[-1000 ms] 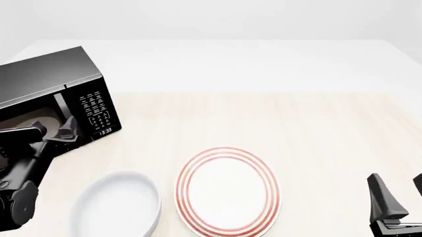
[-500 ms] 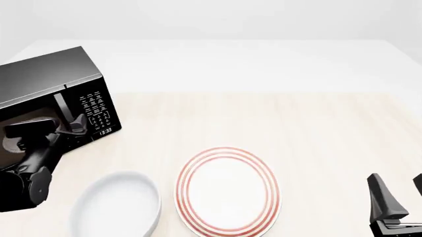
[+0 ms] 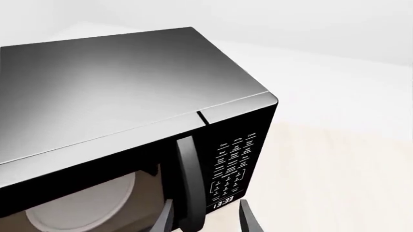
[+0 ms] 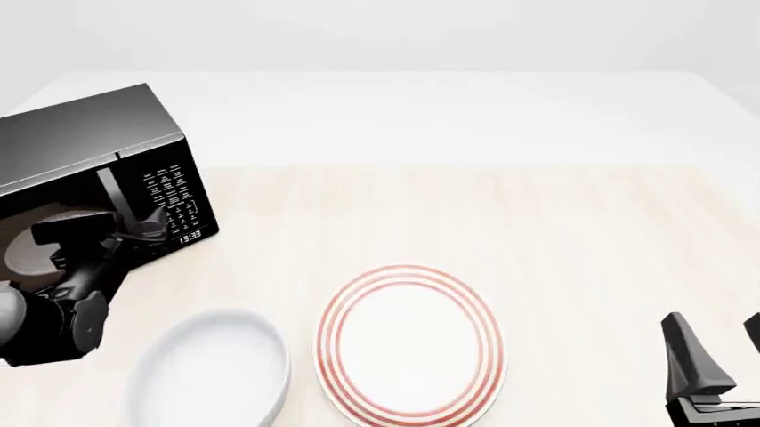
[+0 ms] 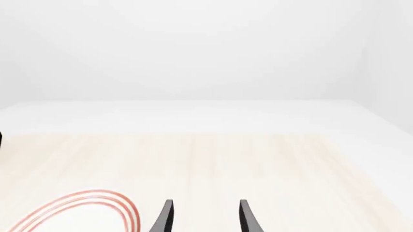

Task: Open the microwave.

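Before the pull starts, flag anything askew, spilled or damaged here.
Nothing stands out. The black boxy microwave sits upright with its door shut, turned at an angle to the table edge. The red-ringed white plate and plain white oval dish lie flat and unspilled. The left gripper straddles the vertical bar handle.

**Layout of the tabletop**

The table (image 4: 499, 213) fills most of the front view. The microwave (image 4: 89, 169) stands at the left edge of the frame, in its upper half. The left gripper (image 4: 113, 229) sits directly in front of the microwave's door, its fingers either side of the handle (image 3: 188, 183). A bowl (image 4: 214, 369) lies at lower left, a plate (image 4: 410, 345) just to its right at bottom centre. The right gripper (image 4: 718, 342) occupies the lower right corner, well apart from the plate.
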`<state>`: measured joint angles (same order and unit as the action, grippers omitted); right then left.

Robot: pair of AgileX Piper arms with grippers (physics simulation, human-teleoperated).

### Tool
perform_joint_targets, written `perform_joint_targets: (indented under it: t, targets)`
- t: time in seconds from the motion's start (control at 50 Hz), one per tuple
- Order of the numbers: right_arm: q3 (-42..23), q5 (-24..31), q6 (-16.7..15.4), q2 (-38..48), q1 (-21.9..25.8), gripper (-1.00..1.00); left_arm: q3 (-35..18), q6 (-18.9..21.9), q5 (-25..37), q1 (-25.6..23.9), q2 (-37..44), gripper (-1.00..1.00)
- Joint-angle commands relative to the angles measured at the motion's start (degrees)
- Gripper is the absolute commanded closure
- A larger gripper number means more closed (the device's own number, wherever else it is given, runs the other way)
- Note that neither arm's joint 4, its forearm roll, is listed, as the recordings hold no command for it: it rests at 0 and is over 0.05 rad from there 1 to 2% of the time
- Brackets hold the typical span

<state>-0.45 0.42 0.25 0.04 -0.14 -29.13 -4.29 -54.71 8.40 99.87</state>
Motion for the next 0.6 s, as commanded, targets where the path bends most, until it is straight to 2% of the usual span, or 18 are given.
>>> perform_joint_targets:
  t: [0.02, 0.38, 0.4, 0.6]
  targets:
    - [0.0, 0.0, 0.0, 0.0, 0.0, -1.00, -1.5, -0.3, -0.1, -0.3, 2.4, -1.00]
    - [0.0, 0.0, 0.0, 0.0, 0.0, -1.00, -4.3, -1.7, 1.2, 0.1, 5.5, -1.00]
    - [0.0, 0.0, 0.0, 0.0, 0.0, -1.00, -4.3, -1.7, 1.2, 0.1, 5.6, 1.00]
    - [0.0, 0.0, 0.0, 0.0, 0.0, -1.00, -4.4, -1.3, 1.5, 0.7, 5.5, 1.00]
